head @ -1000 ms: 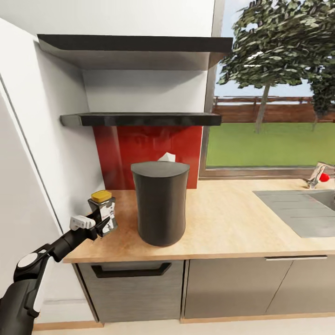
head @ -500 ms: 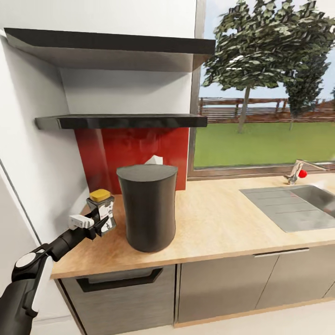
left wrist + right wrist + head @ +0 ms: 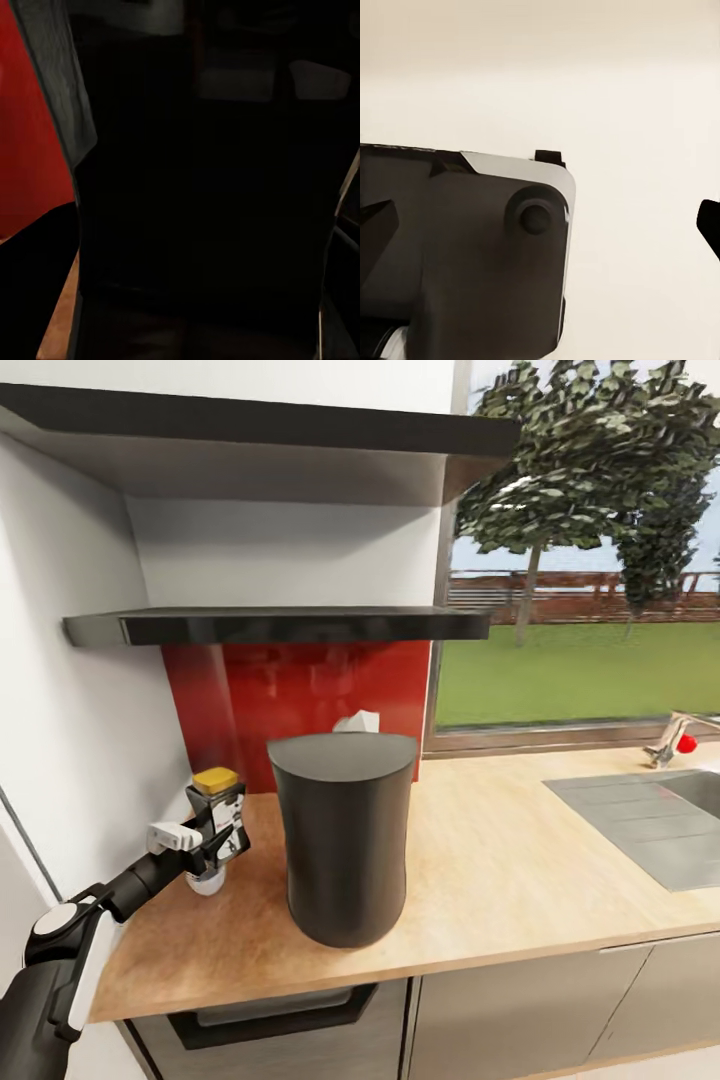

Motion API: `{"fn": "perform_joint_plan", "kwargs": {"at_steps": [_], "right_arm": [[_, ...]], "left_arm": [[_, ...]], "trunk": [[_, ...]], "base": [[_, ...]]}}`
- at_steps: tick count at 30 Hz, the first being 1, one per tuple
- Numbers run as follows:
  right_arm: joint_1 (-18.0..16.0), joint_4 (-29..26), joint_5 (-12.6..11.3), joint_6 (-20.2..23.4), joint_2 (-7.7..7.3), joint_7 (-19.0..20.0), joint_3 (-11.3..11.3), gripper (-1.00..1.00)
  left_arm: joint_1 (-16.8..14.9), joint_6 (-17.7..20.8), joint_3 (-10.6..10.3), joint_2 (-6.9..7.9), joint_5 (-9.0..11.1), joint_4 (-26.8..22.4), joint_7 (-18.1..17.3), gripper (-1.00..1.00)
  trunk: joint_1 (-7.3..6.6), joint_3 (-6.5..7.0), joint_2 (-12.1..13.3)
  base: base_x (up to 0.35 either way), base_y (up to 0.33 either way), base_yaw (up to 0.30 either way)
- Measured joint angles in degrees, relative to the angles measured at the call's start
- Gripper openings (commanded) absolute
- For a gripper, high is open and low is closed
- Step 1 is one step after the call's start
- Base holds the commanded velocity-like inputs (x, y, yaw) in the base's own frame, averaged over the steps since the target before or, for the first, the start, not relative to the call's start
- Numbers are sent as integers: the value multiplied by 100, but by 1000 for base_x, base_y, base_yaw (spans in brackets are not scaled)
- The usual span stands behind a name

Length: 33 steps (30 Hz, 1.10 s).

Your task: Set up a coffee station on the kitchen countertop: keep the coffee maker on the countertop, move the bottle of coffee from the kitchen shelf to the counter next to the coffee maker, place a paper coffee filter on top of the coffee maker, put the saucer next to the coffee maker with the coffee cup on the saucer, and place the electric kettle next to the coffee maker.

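The coffee maker [image 3: 345, 840], a big dark-grey drum, stands on the tan countertop [image 3: 500, 860]. To its left my left gripper [image 3: 213, 842] is shut on the bottle of coffee [image 3: 221, 812], a dark jar with a gold lid, held slightly tilted near the wall, just above the counter. In the left wrist view the bottle of coffee [image 3: 202, 187] is a dark mass close to the lens. A pale paper coffee filter [image 3: 357, 721] peeks up behind the coffee maker. The black kitchen shelf [image 3: 280, 625] hangs above. One dark fingertip [image 3: 709, 223] of my right gripper shows far out at the frame edge.
A small white rounded object [image 3: 206, 882] sits under the held bottle. A steel sink [image 3: 650, 810] and tap [image 3: 675, 738] lie far right. Behind the counter are a red backsplash [image 3: 300, 690] and a window. A white wall [image 3: 70, 710] closes off the left.
The head camera has moved closer and a little higher, so the whole scene has shifted. My left gripper still holds the bottle in the same pose. The white object under it has come into view.
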Motion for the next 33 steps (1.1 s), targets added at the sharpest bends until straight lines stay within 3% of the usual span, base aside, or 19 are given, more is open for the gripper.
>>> {"fn": "perform_joint_plan", "kwargs": {"at_steps": [6,18,27,33], "right_arm": [[2,8,13,-4,-10,0,0,100],[0,10,16,-4,-42,0,0,100],[5,25,8,14,-45,0,0,100],[8,27,8,14,-50,0,0,100]], "left_arm": [[0,-21,-7,-6,4,8,0,-100],[0,-31,-42,-12,8,25,389,-100],[0,-55,-63,-41,6,27,458,-100],[-92,-17,-128,-71,30,35,977,-100]], "trunk": [[2,0,0],[2,0,-1],[3,0,1],[3,0,1]], "base": [[222,71,0],[35,3,-2],[40,0,-94],[1,0,-2]]}}
